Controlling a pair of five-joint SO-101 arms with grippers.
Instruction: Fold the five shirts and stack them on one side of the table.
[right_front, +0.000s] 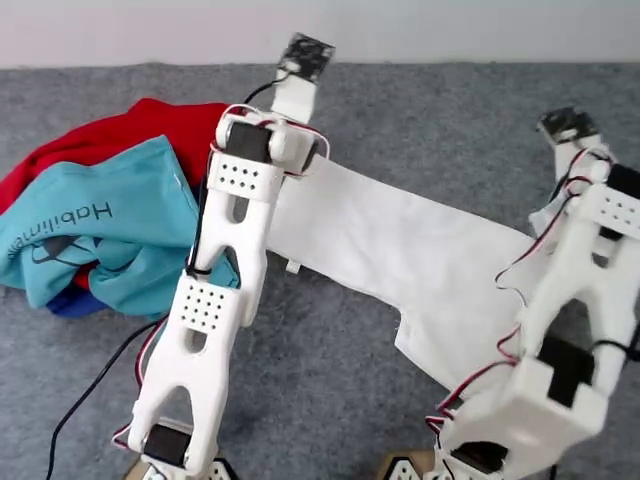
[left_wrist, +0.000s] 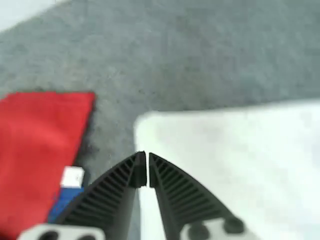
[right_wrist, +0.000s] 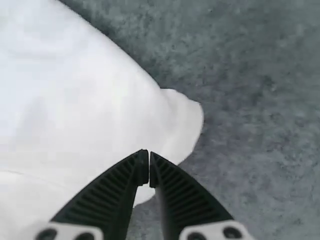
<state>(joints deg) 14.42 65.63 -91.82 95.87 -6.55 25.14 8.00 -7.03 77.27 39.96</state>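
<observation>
A white shirt (right_front: 400, 260) lies stretched across the grey table between my two arms. In the left wrist view my left gripper (left_wrist: 146, 170) is shut and empty above the white shirt (left_wrist: 235, 165) at its edge, just inside one corner. My right gripper (right_wrist: 148, 167) is shut and empty above the other end of the white shirt (right_wrist: 75, 100), close to a rounded corner. A heap of shirts lies at the left of the table: a red shirt (right_front: 130, 130), a teal shirt (right_front: 110, 230) on top of it and a blue shirt (right_front: 70, 302) underneath. The red shirt (left_wrist: 45, 150) lies beside my left gripper.
The grey carpet-like table top (right_front: 320, 380) is bare in front of the white shirt and behind it. A black cable (right_front: 90, 390) trails off the left arm near the front. A pale wall runs along the far edge.
</observation>
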